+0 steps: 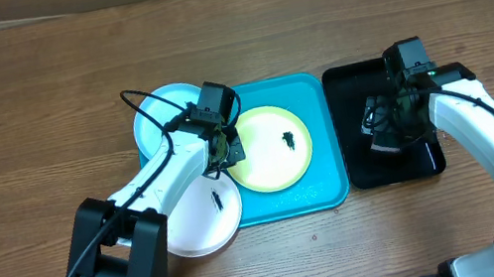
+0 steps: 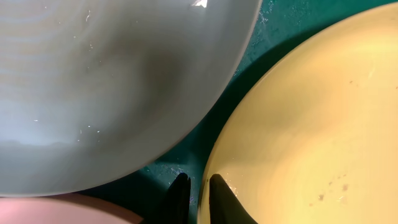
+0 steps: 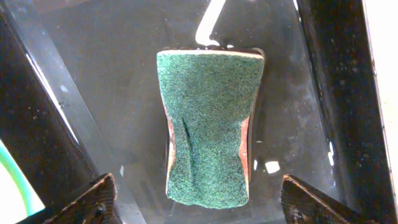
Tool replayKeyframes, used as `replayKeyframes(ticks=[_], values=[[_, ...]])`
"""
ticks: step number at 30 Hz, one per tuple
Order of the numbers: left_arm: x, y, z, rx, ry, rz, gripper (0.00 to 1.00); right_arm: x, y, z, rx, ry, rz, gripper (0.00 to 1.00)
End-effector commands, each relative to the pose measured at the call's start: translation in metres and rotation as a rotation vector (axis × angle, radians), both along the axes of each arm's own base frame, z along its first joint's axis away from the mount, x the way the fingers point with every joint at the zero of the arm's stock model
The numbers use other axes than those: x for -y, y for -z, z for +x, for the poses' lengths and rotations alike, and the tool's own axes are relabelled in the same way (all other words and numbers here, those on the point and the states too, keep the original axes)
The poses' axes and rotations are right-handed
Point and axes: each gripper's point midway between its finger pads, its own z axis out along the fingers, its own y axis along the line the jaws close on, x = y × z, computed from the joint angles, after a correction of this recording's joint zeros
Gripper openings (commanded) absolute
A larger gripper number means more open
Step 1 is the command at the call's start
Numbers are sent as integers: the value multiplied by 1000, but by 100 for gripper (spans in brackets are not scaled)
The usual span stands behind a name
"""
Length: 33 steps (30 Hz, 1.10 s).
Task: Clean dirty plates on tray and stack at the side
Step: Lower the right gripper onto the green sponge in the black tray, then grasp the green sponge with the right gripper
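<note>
The yellow-green plate (image 1: 274, 147) with a dark smear lies on the turquoise tray (image 1: 325, 186). The pale blue plate (image 1: 159, 123) sits at the tray's left, overlapping its edge. The white plate (image 1: 203, 221) with a smear lies over the tray's front left corner. My left gripper (image 1: 225, 147) is at the yellow-green plate's left rim. In the left wrist view its fingers (image 2: 198, 186) are nearly closed across the rim of the yellow-green plate (image 2: 311, 124). My right gripper (image 3: 198, 186) is open above a green sponge (image 3: 208, 124).
The sponge lies in a glossy black tray (image 1: 422, 161) right of the turquoise tray, under my right gripper (image 1: 394, 124). The left wrist view shows the pale blue plate (image 2: 112, 87), the white plate's edge (image 2: 56, 211) and the turquoise tray floor (image 2: 186, 149) between them.
</note>
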Motion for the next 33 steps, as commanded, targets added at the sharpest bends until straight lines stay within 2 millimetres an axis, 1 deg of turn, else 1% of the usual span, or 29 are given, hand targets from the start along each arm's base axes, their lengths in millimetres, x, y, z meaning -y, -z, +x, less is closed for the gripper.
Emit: replayKeyframes(ticks=[1,5,10,12,13,16,17,24,26,27,33], values=[[-2,7,-1,-15,-3,12,15,2,1,2,12,-1,-13,82],[-2,7,-2,-16,0,13,15,2,5,3,24,0,-17,80],[-2,7,-1,-14,0,12,14,15,23,5,70,16,-86,80],[-2,7,-1,-14,0,12,14,16,28,8,97,19,-88,79],[-2,7,-1,-14,0,12,14,15,28,10,109,19,-86,77],[-2,7,-1,-15,0,13,14,14,28,14,124,19,-81,62],[-2,7,-1,-15,0,12,14,14,27,14,127,19,-80,61],[-2,7,-1,-14,0,12,14,14,28,17,143,19,-79,63],[-2,7,-1,-15,0,13,14,14,30,17,147,20,-79,68],[-2,7,-1,-15,0,13,14,14,31,16,147,20,-79,68],[-2,7,-1,-15,0,13,14,15,43,12,157,20,-77,67]])
